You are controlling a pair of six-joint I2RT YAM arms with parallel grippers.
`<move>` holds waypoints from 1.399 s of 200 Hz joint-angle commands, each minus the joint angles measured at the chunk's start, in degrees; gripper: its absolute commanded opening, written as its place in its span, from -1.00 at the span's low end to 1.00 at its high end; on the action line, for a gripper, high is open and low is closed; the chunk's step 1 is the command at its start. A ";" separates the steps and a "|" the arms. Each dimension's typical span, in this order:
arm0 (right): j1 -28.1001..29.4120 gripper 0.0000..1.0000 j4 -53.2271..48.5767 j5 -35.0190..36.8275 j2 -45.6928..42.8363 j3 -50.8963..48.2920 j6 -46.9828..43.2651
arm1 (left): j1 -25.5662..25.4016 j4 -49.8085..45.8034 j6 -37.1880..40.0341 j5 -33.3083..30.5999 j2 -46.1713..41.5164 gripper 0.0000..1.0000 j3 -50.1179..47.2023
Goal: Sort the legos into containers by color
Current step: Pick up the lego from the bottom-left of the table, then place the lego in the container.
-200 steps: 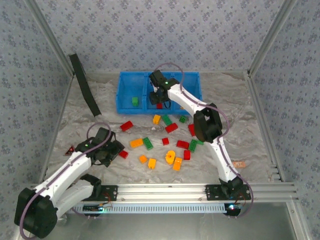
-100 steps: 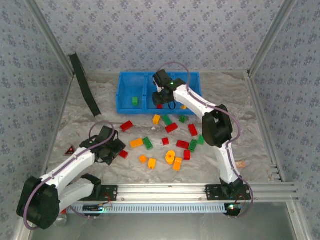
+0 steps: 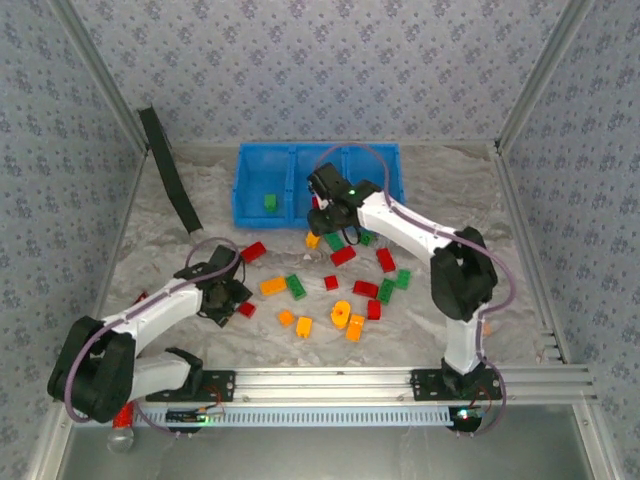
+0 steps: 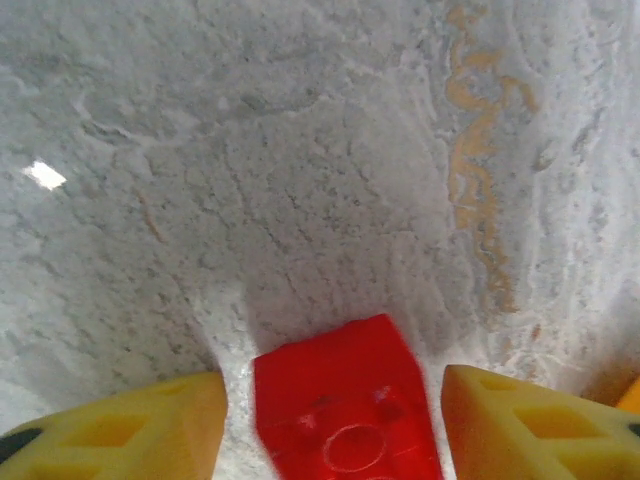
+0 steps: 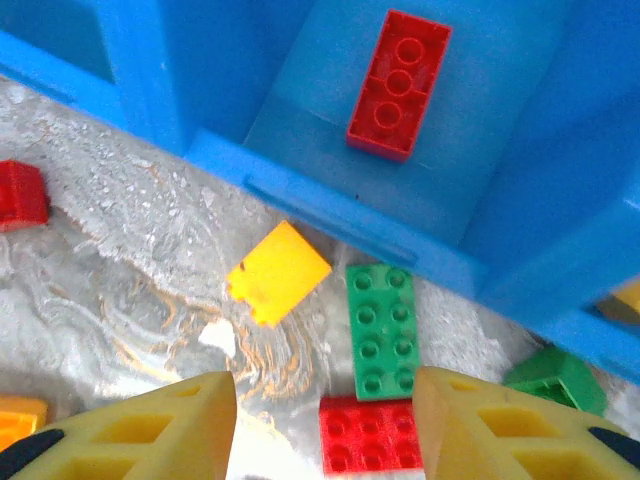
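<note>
The left pincer sits well in front of the blue tray, off its left end. Its jaws are partly apart and straddle a red lego lying flat on the worktop. Neither pad grips it, and the gap looks tighter on one side. That pad would likely meet the brick first and twist it, so the pinch lands on a corner and it squirts free.

The right pincer, parted and empty, hangs just in front of the tray's near wall. A yellow lego and a green lego crowd together below it. A descent here could trap both colours or jam them against the wall.
</note>
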 commanded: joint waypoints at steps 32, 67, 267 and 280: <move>-0.13 0.05 -3.42 5.56 -12.69 -8.55 2.30 | -1.60 4.46 2.01 1.79 5.30 -0.33 0.88; -0.11 0.09 -6.29 8.65 -21.58 -15.76 5.70 | -1.90 3.41 7.10 4.83 12.98 -0.62 6.82; -10.42 0.22 -6.99 0.45 -52.67 -49.55 29.66 | -8.29 -10.53 35.20 -10.01 56.05 -0.85 89.21; -10.34 0.23 -6.54 -1.07 -53.46 -50.40 31.48 | -8.37 -11.93 35.71 -9.42 59.83 -0.85 93.69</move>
